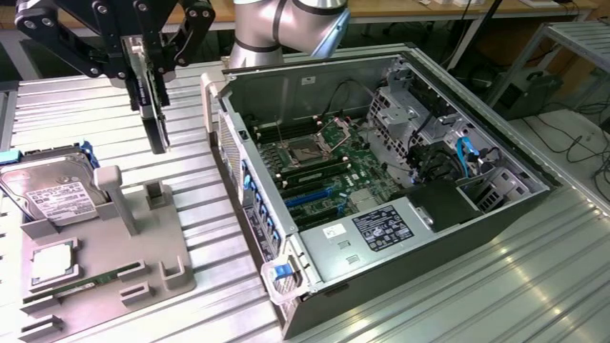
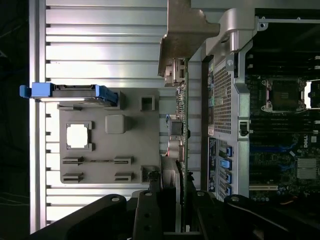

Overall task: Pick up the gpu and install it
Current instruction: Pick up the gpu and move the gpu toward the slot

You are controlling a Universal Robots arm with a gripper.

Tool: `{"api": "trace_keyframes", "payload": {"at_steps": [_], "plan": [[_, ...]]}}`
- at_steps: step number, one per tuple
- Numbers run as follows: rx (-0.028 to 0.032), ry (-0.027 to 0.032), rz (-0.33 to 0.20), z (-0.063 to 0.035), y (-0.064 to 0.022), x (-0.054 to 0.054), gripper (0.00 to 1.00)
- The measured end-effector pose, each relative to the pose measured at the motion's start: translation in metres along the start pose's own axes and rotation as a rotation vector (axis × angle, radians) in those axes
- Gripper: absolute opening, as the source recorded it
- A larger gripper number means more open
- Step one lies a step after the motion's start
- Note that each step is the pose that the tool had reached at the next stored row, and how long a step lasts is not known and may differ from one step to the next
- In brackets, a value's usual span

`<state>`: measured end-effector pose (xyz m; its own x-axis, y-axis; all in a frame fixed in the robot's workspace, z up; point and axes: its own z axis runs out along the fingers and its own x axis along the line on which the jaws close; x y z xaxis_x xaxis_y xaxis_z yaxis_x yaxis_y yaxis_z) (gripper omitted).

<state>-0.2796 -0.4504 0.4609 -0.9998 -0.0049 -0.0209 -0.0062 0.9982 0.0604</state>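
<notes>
Gripper [image 1: 151,68] clamps thin flat dark gpu [image 1: 157,125] above ribbed metal table [image 1: 533,286].

Below the gripper [image 1: 150,68], a ribbed metal table [image 1: 533,279] carries everything. A grey tray [image 1: 124,243] lies almost straight beneath it, slightly to the exterior view's left. On the tray, a hard drive [image 1: 53,193] leans in a blue caddy [image 1: 88,153]. A square CPU [image 1: 53,261] and a green memory stick [image 1: 81,286] sit in slots farther from the gripper. Below it to the exterior view's right lies an open PC case [image 1: 496,214], its motherboard [image 1: 315,161] facing up. A blue cable [image 1: 465,153] runs beyond the board.
</notes>
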Motion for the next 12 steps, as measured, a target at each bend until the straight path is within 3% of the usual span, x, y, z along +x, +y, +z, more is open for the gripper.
{"api": "trace_keyframes", "payload": {"at_steps": [12], "plan": [[0.0000, 0.0000, 0.000, 0.0003, -0.0001, -0.015, 0.28]]}}
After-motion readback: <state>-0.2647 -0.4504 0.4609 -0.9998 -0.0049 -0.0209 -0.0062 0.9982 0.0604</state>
